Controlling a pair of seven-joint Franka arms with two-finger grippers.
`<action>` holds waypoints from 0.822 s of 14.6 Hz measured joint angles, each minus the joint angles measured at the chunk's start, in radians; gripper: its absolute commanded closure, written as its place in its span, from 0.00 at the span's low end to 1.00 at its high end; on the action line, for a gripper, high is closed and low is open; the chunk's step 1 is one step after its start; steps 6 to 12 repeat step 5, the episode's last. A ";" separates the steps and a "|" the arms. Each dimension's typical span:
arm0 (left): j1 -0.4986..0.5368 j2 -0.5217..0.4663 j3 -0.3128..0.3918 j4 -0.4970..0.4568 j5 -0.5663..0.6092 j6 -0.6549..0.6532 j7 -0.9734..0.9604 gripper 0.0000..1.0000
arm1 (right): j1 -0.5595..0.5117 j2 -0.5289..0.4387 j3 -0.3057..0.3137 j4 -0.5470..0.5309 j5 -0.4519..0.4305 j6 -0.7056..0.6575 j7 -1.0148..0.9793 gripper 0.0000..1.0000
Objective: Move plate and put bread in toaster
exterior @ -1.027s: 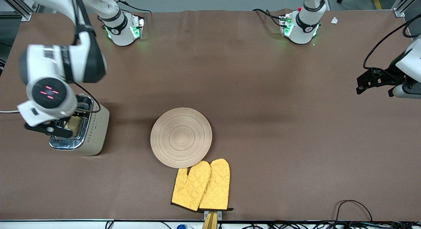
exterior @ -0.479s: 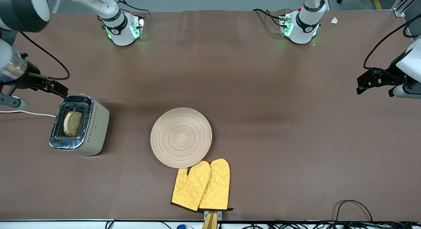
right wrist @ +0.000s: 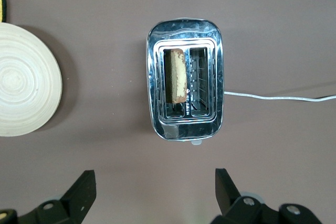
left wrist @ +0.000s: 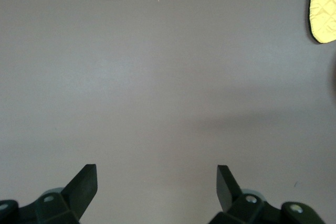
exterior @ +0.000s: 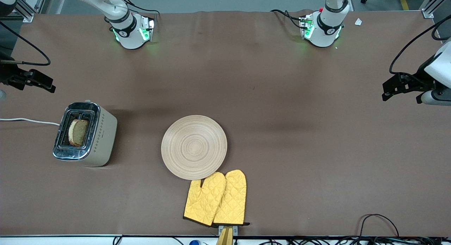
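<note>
- Now the bread (exterior: 78, 132) stands on edge in one slot of the toaster (exterior: 84, 134), at the right arm's end of the table; the slots' long axis runs toward the front camera.
- Right gripper (exterior: 33, 81): released, jaws apart and empty, raised over the table edge beside the toaster; the right wrist view looks straight down on the slots. This arm is by far the nearer to the toaster.
- Left gripper (exterior: 400, 86): released, empty, waiting over bare cloth at its own end.
- Plate (exterior: 194, 146): flat at mid-table, empty, its near rim touching or overlapping the yellow oven mitts (exterior: 215, 199).
- Brown table cover (exterior: 299, 150): smooth and unobstructed between toaster and plate; both task steps appear complete.
</note>
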 measured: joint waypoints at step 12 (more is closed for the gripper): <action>0.000 0.001 0.000 -0.001 0.000 0.000 0.000 0.00 | 0.000 -0.023 0.003 -0.012 0.000 0.000 -0.044 0.00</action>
